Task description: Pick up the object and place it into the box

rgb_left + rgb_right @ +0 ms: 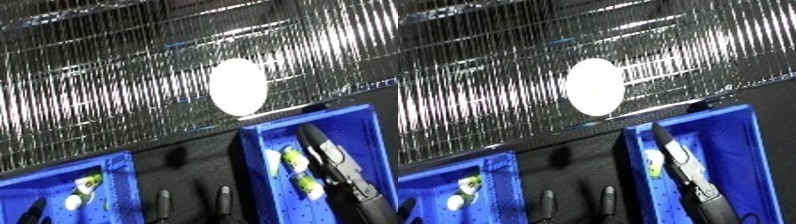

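Observation:
Two blue bins stand on a dark surface. My right hand [336, 165] reaches into the right bin [369, 125] with its fingers stretched out straight and nothing held in them. Just left of that hand lie two green and white objects [294, 158], one behind the other [309, 185], on the bin's floor. The left bin [120, 175] holds another green and white object [87, 183] and a small white one [73, 202]. Only two straight fingertips of my left hand [163, 202] rise from the lower edge, between the bins, touching nothing.
A shiny wire grid [107, 90] fills the upper half behind the bins, with a bright white oval [238, 86] on it. A dark strip [191, 165] separates the two bins. A black shape [34, 211] shows in the left bin's near corner.

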{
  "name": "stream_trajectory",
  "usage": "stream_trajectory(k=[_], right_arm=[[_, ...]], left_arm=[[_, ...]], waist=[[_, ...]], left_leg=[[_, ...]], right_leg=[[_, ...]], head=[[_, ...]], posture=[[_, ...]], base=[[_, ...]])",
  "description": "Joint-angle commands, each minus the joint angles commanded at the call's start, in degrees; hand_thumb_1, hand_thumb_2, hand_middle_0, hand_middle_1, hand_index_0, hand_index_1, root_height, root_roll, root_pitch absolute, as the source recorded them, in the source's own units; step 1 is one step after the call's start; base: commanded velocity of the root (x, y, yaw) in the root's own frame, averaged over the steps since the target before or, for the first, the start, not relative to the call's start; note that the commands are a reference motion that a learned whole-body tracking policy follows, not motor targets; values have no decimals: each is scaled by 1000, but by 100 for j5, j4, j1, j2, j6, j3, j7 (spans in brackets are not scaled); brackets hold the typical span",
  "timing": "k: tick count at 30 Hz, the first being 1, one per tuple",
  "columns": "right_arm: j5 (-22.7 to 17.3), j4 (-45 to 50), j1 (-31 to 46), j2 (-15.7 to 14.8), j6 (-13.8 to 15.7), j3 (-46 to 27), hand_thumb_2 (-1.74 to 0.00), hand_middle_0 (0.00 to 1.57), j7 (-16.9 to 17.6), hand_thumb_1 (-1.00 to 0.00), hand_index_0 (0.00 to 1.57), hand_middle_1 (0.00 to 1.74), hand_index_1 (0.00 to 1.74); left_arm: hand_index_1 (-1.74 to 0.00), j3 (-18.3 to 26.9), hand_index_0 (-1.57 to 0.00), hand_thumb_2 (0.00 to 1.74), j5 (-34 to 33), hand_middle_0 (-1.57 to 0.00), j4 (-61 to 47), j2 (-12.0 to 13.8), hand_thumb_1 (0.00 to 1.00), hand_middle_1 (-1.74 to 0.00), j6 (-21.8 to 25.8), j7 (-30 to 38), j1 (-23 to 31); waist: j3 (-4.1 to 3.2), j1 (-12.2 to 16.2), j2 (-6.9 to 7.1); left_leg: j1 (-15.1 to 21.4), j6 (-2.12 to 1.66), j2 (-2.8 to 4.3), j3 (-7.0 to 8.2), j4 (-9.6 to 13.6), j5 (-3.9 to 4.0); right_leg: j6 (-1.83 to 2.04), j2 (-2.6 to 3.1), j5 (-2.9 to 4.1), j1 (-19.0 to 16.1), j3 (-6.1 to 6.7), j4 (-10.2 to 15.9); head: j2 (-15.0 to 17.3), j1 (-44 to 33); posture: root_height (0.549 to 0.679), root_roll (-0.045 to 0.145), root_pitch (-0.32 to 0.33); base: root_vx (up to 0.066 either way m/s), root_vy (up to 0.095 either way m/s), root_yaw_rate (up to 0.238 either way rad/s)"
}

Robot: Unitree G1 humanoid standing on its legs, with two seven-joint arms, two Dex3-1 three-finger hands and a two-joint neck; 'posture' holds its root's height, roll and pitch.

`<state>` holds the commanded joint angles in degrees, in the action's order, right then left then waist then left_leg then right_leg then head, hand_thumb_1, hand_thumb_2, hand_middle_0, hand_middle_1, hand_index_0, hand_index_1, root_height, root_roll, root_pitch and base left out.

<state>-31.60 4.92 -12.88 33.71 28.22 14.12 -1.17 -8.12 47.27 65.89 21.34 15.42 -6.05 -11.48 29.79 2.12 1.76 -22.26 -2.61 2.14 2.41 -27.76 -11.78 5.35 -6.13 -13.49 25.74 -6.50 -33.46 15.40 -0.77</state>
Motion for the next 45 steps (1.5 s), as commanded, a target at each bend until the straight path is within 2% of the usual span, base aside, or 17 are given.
stream_trajectory(k=[8,14,24,28,32,41,45], right_arm=[[261,80,-459,149,-260,-146,0,0,556,0,0,0,0],[194,-419,-1084,176,-552,28,0,0,910,0,0,0,0],[221,-1495,-2077,-47,-576,330,0,0,1261,0,0,0,0],[184,-1900,-2363,-21,-698,476,0,0,1280,0,0,0,0],[91,-2315,-2602,52,-815,624,0,0,1219,0,0,0,0],[-415,-3282,-3092,109,-896,857,0,0,907,0,0,0,0],[-593,-3618,-3352,108,-944,925,0,0,767,0,0,0,0]], left_arm=[[0,-31,0,0,-75,0,70,17,0,0,-42,-20,-106],[0,-187,0,0,-172,0,34,61,0,0,-163,2,-201],[0,-402,0,0,-308,0,-133,-17,0,0,-347,41,-268],[0,-511,0,0,-317,0,-255,-22,0,0,-391,90,-293],[0,-606,0,0,-310,0,-335,-31,0,0,-419,143,-307],[0,-778,0,0,-282,0,-479,-21,0,0,-462,138,-222],[0,-835,0,0,-245,0,-561,-11,0,0,-471,127,-160]], waist=[[0,-72,-20],[0,-256,-77],[0,-467,-209],[0,-523,-261],[0,-589,-305],[0,-726,-442],[0,-774,-503]], left_leg=[[-15,2,-5,2,-93,-49],[-47,8,-43,-63,-146,-59],[-201,39,-125,-185,-256,-73],[-270,47,-160,-217,-266,-55],[-331,45,-188,-247,-282,-39],[-455,42,-234,-294,-331,-17],[-526,39,-253,-298,-341,-1]], right_leg=[[-28,-34,-14,-39,-35,-14],[-66,-92,-27,-67,-120,-44],[-131,-184,-67,45,-206,-206],[-150,-192,-69,111,-219,-246],[-185,-199,-81,171,-267,-297],[-253,-261,-115,320,-329,-447],[-275,-268,-121,402,-330,-489]], head=[[-63,185],[-8,523],[-19,1074],[-58,1246],[-93,1439],[-411,1896],[-481,2047]], posture=[[652,35,93],[651,36,87],[649,40,87],[648,42,92],[648,45,96],[645,54,103],[645,57,110]], base=[[4,-4,31],[8,-29,99],[17,-10,81],[14,-3,76],[11,-5,64],[23,2,53],[17,10,14]])
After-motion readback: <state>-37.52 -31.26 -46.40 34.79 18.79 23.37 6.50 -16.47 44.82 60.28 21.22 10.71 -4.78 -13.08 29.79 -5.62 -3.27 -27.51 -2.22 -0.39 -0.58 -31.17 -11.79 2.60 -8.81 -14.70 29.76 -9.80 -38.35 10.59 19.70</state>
